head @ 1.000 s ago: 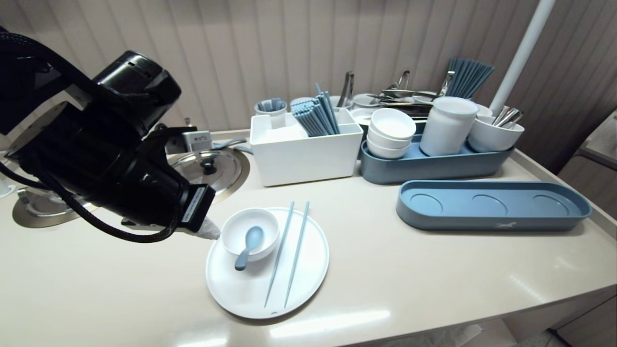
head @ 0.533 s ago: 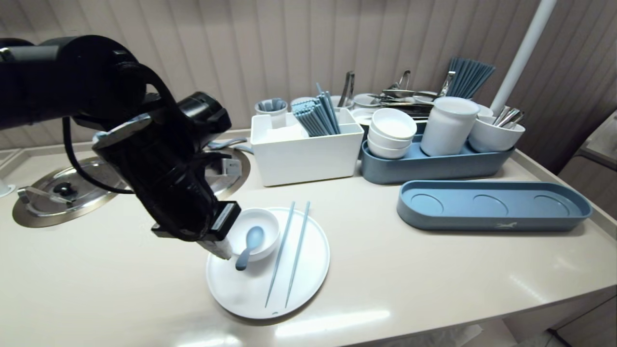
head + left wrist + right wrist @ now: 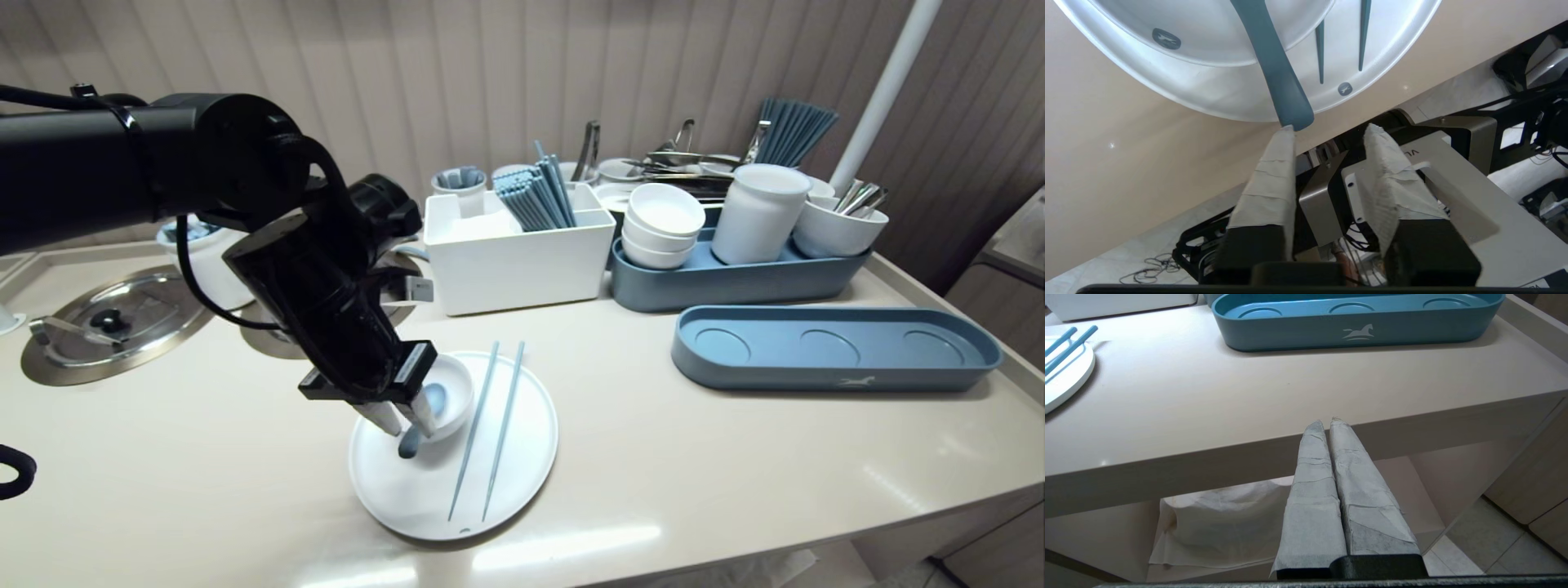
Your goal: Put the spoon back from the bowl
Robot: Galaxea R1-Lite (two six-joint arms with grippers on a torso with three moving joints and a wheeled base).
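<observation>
Your right gripper is parked below the table edge, nearer than the plate, with its fingers pressed together. Over the plate's left part your left gripper points down, fingers parted, gripping nothing. One fingertip is at the spoon handle's end, contact unclear. The spoon lies in the bowl on the plate, with the chopsticks on its right. A blue tray lies beyond the plate, to the right.

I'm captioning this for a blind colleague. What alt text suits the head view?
The left gripper, jaws open, points down at the handle of a blue spoon resting in a white bowl on a white plate, with two blue chopsticks beside the bowl. Tableware bins stand behind on the beige counter.
</observation>
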